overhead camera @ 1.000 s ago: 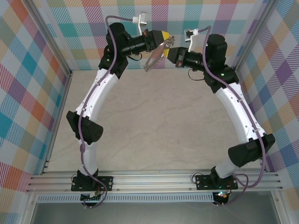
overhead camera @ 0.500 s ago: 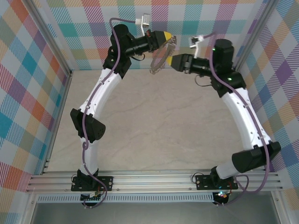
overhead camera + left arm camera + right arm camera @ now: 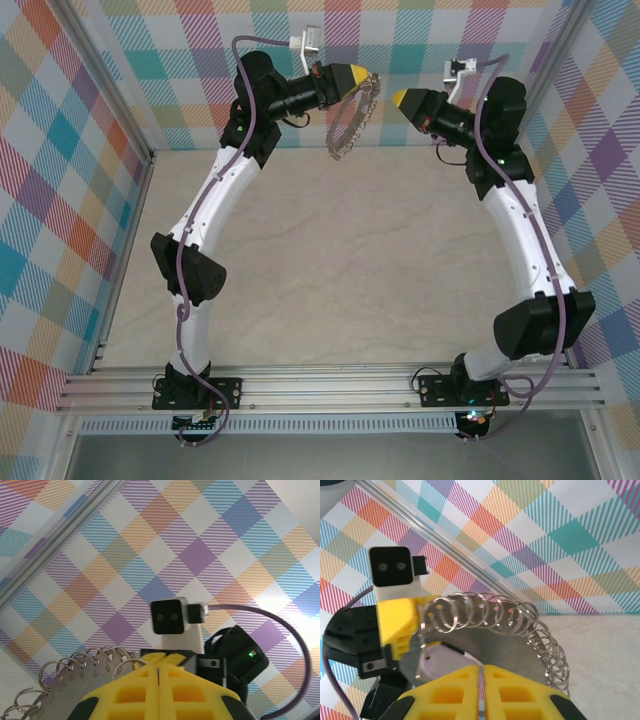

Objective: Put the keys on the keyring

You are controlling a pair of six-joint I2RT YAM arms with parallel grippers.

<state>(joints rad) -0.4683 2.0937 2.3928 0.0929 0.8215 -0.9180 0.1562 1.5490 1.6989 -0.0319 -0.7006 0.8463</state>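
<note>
Rightward retreat: the right gripper (image 3: 400, 98) now stands apart from the keyring (image 3: 348, 125), which dangles over the table's (image 3: 330, 260) far edge, pinched in the left gripper's (image 3: 358, 75) closed jaws. Right jaws, together, seemingly nip the tiny key (image 3: 436, 661) by its shaft; it looks light, stiff and slippery.

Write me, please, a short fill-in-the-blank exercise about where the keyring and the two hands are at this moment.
1. The keyring hangs from the hand of the ___ arm.
2. Seen from above, the right hand sits to the ___ of the keyring.
3. The fingers on both hands are coloured ___.
4. The keyring is held up ___ the table rather than lying on it.
Missing words: left; right; yellow; above.
</note>
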